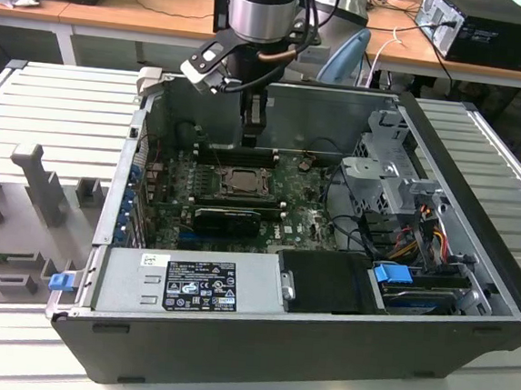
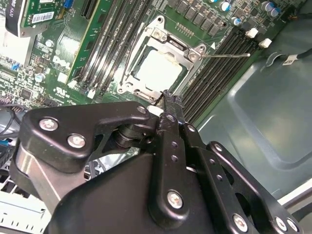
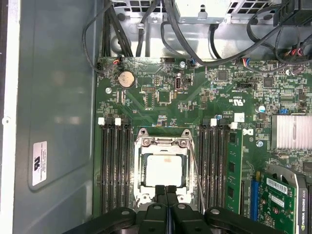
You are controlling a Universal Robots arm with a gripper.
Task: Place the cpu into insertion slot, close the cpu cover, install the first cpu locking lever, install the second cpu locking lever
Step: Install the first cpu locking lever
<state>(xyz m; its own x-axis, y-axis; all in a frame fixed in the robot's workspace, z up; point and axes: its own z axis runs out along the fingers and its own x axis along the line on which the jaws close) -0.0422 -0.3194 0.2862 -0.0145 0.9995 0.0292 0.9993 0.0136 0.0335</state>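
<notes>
The cpu [image 3: 165, 170] lies in the insertion slot [image 3: 141, 195] on the green board, its pale face showing. The cpu cover [image 3: 163, 143] lies flat over it, framing the chip. Both wrist views show this, with the cpu [image 2: 158, 68] inside the cpu cover [image 2: 171, 43]. A thin metal locking lever [image 3: 197, 178] runs along one side of the slot, and its free end [image 2: 226, 55] stands away from the frame. My gripper [image 3: 165, 191] is shut with nothing between its fingers, its tips at the slot's edge. In the exterior view the gripper [image 1: 251, 138] hangs just above the insertion slot [image 1: 241, 182].
Black memory slots [image 3: 113, 165] flank the socket on both sides. A green card [image 3: 282, 202] and a finned heatsink [image 3: 291, 131] sit beside them. Cables [image 3: 195, 44] hang near the drive cage [image 1: 385, 174]. The grey power supply [image 1: 189, 285] fills the case's near side.
</notes>
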